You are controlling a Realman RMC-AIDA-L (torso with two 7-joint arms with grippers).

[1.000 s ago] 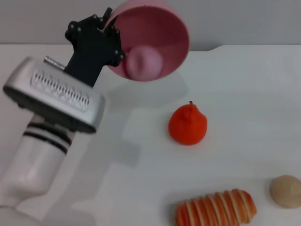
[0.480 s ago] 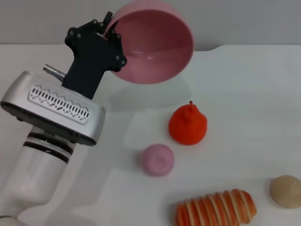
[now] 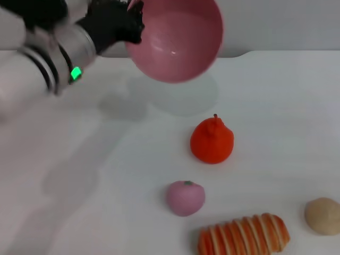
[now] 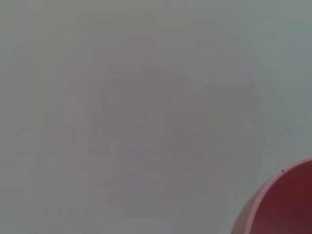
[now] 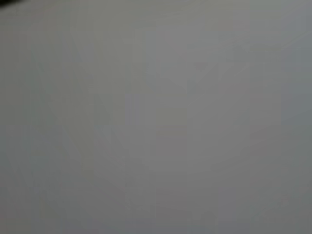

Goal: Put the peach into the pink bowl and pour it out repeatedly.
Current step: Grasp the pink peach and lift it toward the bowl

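One arm at work: left gripper (image 3: pixel 132 21) holds the pink bowl (image 3: pixel 175 40) by its rim, fingers closed on the edge, bowl raised and tipped, empty inside; right arm not in view. Peach (image 3: pixel 185 197) lies on the white bench (image 3: pixel 276 106), near the orange-red fruit (image 3: pixel 212 141), just beside the striped bread (image 3: pixel 244 235); beige ball (image 3: pixel 323 215) well apart.

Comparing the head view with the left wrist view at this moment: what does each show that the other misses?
Only the head view shows the left gripper holding the tilted, empty pink bowl above the table, with the peach, an orange-red fruit, a striped bread and a beige ball lying there. The left wrist view adds nothing of its own. Both show the bowl.
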